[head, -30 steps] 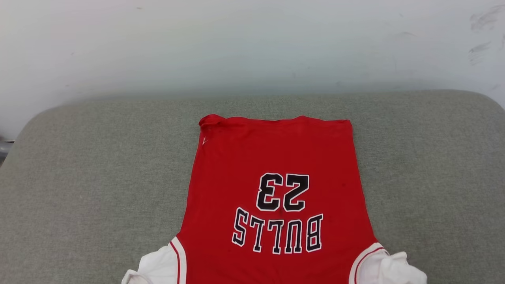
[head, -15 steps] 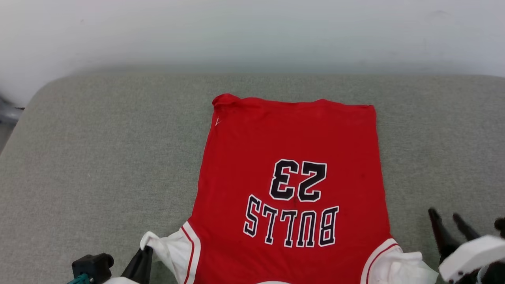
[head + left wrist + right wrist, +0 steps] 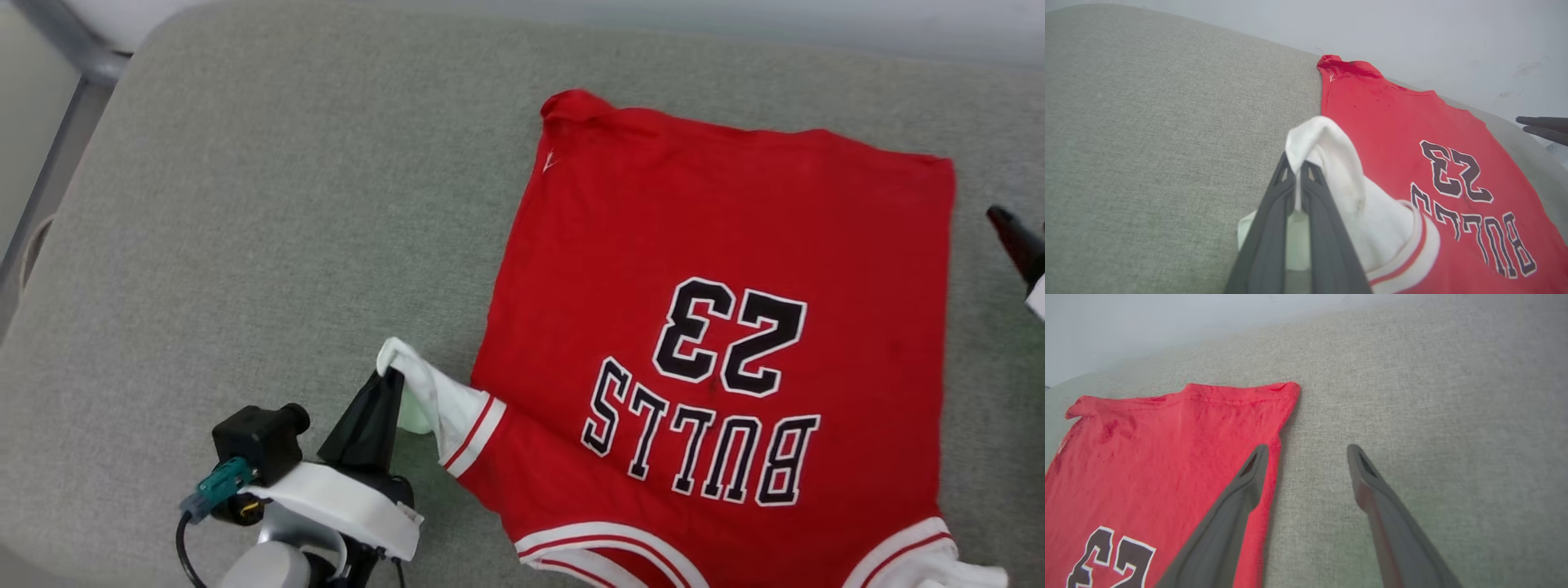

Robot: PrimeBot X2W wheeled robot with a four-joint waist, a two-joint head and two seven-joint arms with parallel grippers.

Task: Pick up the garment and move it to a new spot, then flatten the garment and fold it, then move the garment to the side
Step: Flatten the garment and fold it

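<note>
The left gripper (image 3: 1296, 161) has its two long dark fingers pressed together on a fold of white cloth (image 3: 1339, 163), the soft shoulder panel of the garment (image 3: 718, 245). It pinches that panel into a rounded hump raised off the surface. A red-and-white stripe trim edges the panel where it meets the red body.

The right gripper (image 3: 1306, 451) has its jaws spread wide with nothing between them. One finger is over the garment's side edge and the other over bare upholstery, near a hem corner; whether either touches, I cannot tell.

The garment is a thin, smooth red jersey spread mostly flat on a grey cushion (image 3: 245, 204) of coarse woven fabric with a rounded corner. It is roughly rectangular, and its long axis runs away from the robot, a little skewed in the head view. The straight hem lies at the far end, with the armholes and striped trim at the near end. The black, white-edged "BULLS" (image 3: 702, 449) and "23" (image 3: 731, 335) read upside down from the head camera. One far hem corner is bunched into a small lump — the rest of the hem lies even.
</note>
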